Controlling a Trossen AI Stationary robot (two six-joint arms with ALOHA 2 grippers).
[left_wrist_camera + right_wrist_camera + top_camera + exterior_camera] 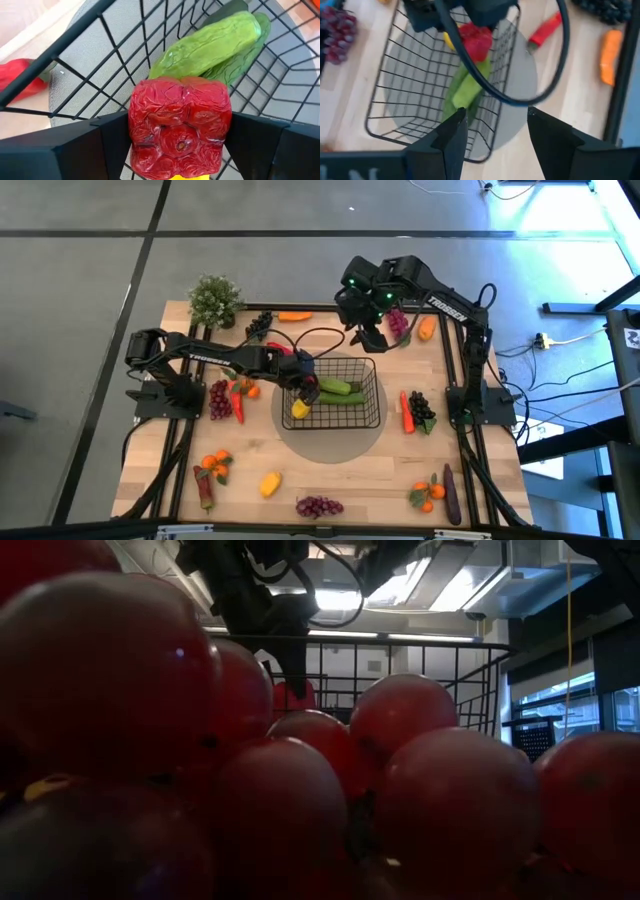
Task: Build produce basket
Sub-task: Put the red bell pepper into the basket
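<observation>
Left gripper point(177, 150): my fingers clamp a red pepper point(180, 127) over the wire basket point(372, 395), beside two cucumbers point(212, 47). Right gripper point(495, 132): raised, fingers apart, empty.

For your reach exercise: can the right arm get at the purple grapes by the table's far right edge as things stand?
Probably yes: the right gripper, empty and open, hovers just beside the purple grapes, with nothing between them. The left gripper holds a red pepper over the basket.

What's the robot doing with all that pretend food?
It is filling a black wire basket with toy fruit and vegetables. The left gripper holds a red pepper over the basket, where green cucumbers and a yellow piece already lie. The right gripper hangs open above the table, holding nothing.
</observation>
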